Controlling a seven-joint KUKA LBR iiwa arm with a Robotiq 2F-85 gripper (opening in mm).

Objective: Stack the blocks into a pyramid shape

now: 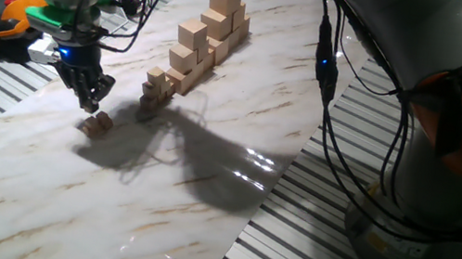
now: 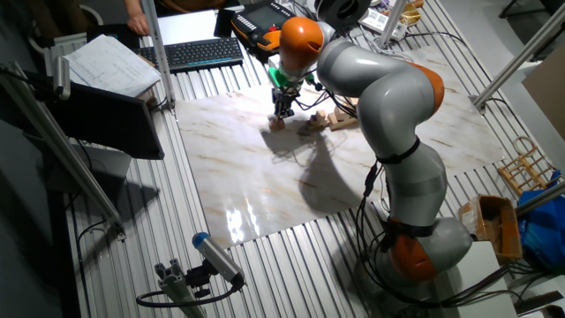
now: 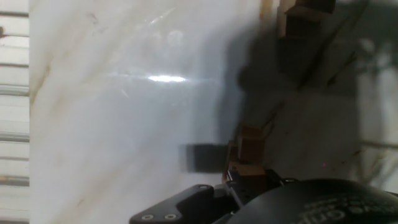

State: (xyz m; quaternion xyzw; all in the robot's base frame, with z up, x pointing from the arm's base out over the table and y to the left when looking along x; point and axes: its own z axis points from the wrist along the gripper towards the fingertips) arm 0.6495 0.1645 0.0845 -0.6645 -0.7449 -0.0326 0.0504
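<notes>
I see my gripper [image 1: 91, 102] low over the marble board [image 1: 200, 200], just above a small clump of blocks [image 1: 98, 123]; its fingers are nearly closed. Beyond, more blocks [image 1: 155, 90] sit stacked, then the big cubes [image 1: 207, 36] in stepped stacks.

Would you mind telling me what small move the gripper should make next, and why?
Probably a short, straight descent. The gripper hangs just above the small blocks lying on the marble board, apart from the tiny stack beside the big stepped cubes. Its fingers are nearly closed.
</notes>
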